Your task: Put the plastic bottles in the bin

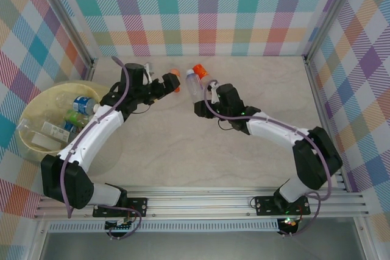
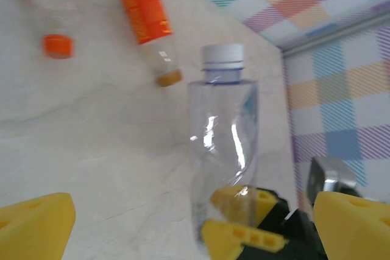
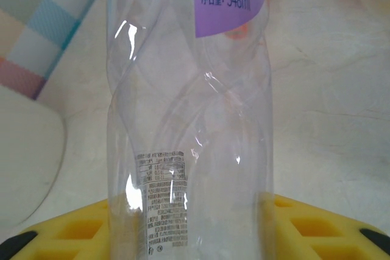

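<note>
Clamping the right gripper (image 1: 201, 100) on the lower end of a clear white-capped bottle (image 1: 193, 85), yellow pads (image 3: 317, 223) pressing it from both sides, over the far middle of the table (image 1: 183, 162). Holding the left gripper (image 1: 169, 83) just left of that bottle, jaws spread wide and gripping nothing. Leaving two orange-labelled bottles (image 2: 145, 16) lying on the table just past it, apart from each other. Showing several more bottles (image 1: 82, 105) lying inside the bin (image 1: 27, 114) at the left edge.
</note>
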`<action>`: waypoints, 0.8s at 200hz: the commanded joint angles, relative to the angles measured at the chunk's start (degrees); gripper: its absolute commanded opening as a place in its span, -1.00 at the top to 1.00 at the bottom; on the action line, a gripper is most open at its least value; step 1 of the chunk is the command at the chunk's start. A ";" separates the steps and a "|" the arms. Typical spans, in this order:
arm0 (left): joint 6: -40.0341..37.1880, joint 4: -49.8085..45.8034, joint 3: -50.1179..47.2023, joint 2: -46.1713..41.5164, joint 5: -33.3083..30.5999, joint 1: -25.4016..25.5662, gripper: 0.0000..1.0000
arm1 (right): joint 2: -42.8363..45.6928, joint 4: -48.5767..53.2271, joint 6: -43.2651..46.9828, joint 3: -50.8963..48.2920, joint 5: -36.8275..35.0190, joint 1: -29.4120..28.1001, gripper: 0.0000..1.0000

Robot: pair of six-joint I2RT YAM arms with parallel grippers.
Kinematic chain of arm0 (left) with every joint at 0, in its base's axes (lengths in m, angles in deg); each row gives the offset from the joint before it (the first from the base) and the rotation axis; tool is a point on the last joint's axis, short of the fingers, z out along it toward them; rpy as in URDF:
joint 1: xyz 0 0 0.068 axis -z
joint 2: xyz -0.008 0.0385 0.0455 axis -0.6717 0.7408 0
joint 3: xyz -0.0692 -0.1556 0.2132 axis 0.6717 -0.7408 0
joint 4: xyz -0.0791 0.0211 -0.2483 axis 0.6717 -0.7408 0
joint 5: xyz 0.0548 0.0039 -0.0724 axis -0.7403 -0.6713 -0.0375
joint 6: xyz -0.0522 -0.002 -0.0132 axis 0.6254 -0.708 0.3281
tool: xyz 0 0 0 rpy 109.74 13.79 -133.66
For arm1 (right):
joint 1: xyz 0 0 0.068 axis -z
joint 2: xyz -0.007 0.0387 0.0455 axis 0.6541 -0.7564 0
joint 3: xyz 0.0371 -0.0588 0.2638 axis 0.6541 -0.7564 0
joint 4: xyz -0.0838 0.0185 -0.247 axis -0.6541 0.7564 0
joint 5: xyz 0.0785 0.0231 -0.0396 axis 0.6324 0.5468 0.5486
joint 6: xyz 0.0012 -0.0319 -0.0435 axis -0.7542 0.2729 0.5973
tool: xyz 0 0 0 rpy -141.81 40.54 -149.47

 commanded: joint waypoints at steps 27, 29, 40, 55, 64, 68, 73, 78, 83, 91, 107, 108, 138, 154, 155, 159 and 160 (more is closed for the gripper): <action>1.31 13.29 -0.97 3.44 3.87 5.37 -1.00 | 8.63 -7.64 1.80 -5.78 7.09 -0.49 -0.02; 1.44 13.10 -0.93 3.64 3.44 5.51 -1.00 | 8.92 -7.72 1.79 -5.95 7.17 -0.50 -0.02; 2.59 12.69 -0.67 4.37 1.39 6.08 -1.00 | 9.95 -8.22 1.85 -6.66 7.65 -0.52 -0.03; 3.83 14.36 -0.97 5.32 0.58 6.85 -1.00 | 11.06 -8.90 1.86 -7.26 8.82 -0.46 -0.04; 4.18 15.76 -0.97 6.00 1.06 7.43 -1.00 | 11.38 -9.14 1.90 -7.48 10.03 -0.50 -0.04; 4.16 16.23 -0.80 6.33 1.39 7.65 -1.00 | 11.53 -9.21 1.87 -7.53 10.52 -0.50 -0.04; 4.05 16.40 -0.39 6.78 1.77 7.96 -1.00 | 11.63 -9.30 1.85 -7.58 11.01 -0.49 -0.04; 3.83 16.57 -0.03 7.22 2.07 8.23 -1.00 | 11.72 -9.38 1.72 -7.62 11.43 -0.50 -0.05; 3.67 16.61 0.35 7.65 2.08 8.60 -1.00 | 11.78 -9.46 1.55 -7.70 11.83 -0.46 -0.05; 3.65 16.78 0.60 7.95 1.36 9.12 -0.99 | 11.89 -9.81 1.47 -7.79 12.61 -0.50 -0.05; 3.68 16.78 1.09 8.49 0.25 9.76 -0.86 | 12.19 -10.36 1.30 -8.05 13.95 -0.52 -0.06; 3.68 16.73 1.10 8.55 0.29 9.74 -0.85 | 12.17 -10.38 1.24 -8.10 14.00 -0.55 -0.06; 5.70 17.31 1.34 10.01 0.58 9.81 -0.40 | 13.11 -9.52 1.52 -8.51 13.51 -0.58 -0.11; 6.69 18.57 1.01 10.20 1.04 9.81 -0.23 | 13.62 -8.37 2.04 -8.57 13.01 -0.49 -0.24; 6.77 18.63 1.01 10.16 1.04 9.81 -0.22 | 13.64 -8.38 2.09 -8.62 13.00 -0.49 -0.25; 6.94 18.76 0.94 10.12 1.04 9.76 -0.19 | 13.88 -8.23 2.28 -8.74 12.88 -0.50 -0.28; 6.93 18.77 0.97 10.12 1.04 9.83 -0.19 | 13.94 -8.22 2.30 -8.75 12.81 -0.46 -0.29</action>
